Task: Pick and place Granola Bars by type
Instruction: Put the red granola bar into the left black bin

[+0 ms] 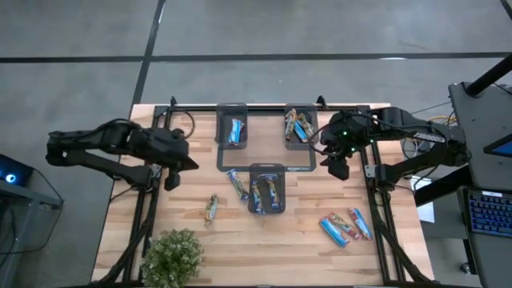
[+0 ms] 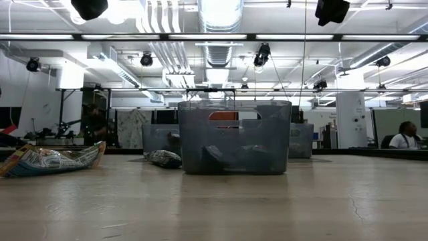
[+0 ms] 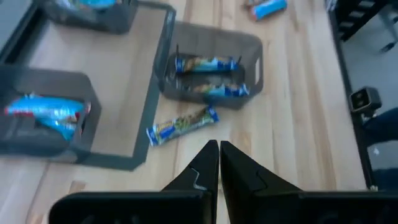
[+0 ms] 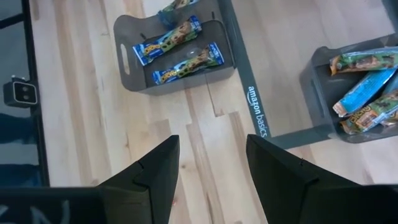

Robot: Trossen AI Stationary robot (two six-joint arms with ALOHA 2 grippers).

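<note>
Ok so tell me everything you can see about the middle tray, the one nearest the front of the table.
The middle tray is a dark grey, plastic-looking rectangular bin with slotted handle cut-outs, sitting upright on the wooden table. Two blue-wrapped granola bars lie side by side inside. Another bar lies just outside it. Neither gripper touches it.

Low view: bars in middle tray (image 2: 234, 137) blurred behind its wall | wrapper print (image 1: 342, 227) too small to read | left wrist view: far bar (image 3: 266, 7) in full view.
</note>
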